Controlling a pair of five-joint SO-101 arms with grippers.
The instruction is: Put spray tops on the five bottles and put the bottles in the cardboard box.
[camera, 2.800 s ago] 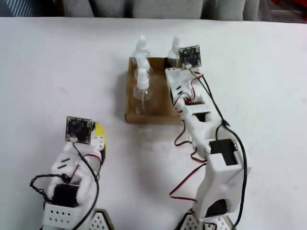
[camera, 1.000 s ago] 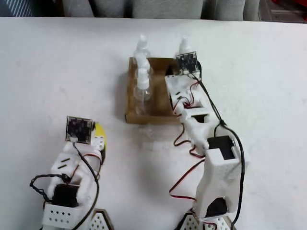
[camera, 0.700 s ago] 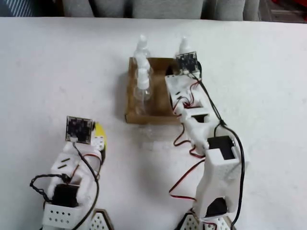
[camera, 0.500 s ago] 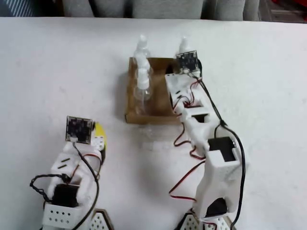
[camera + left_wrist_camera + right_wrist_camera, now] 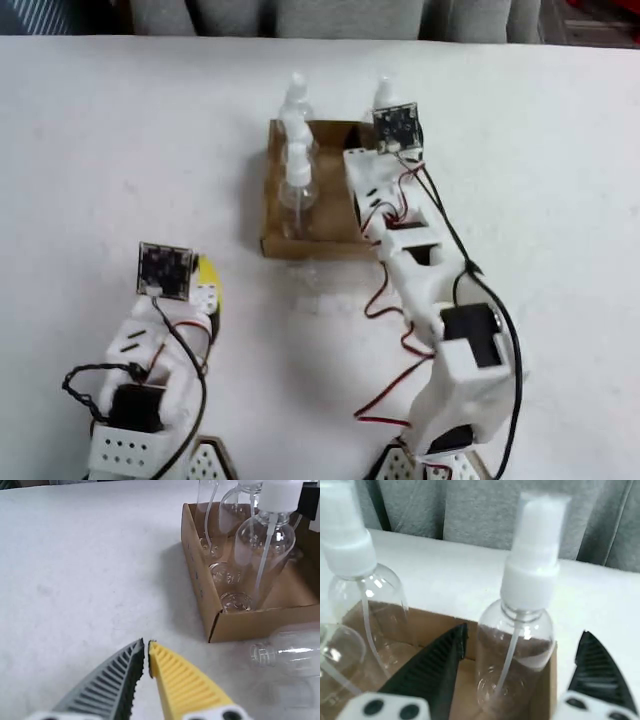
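**Four bottles stand in the box, one lies uncapped beside it**

The cardboard box [image 5: 275, 215] sits near the middle of the white table [image 5: 120, 140], open side up. A row of three bottles [image 5: 297, 160] stands along one of its side walls. Each is clear and upright, with a white spray head screwed on and a thin tube running down inside. A fourth bottle [image 5: 517, 650] stands upright in the far corner on the opposite side, and its spray top [image 5: 535, 565] is on too.

The right arm [image 5: 420, 270] stretches from the near edge of the table over that side of the box. The right gripper [image 5: 524, 635] is spread wide and grips nothing — one black jaw stands on each side of the fourth bottle. The jaw toward the inside of the box is just beside the clear wall, while the other is farther off, and a gap shows on both sides.

The left arm [image 5: 150, 360] sits at the near left of the table, well apart from the box. The left gripper [image 5: 146, 647] is closed, its grey and yellow jaws meeting at the tips with nothing between them, over bare table and pointed toward the box.

The fifth bottle [image 5: 290, 652] lies on its side on the table just beside the box's near wall — its neck is open, with no spray top on it, and it is apart from both grippers
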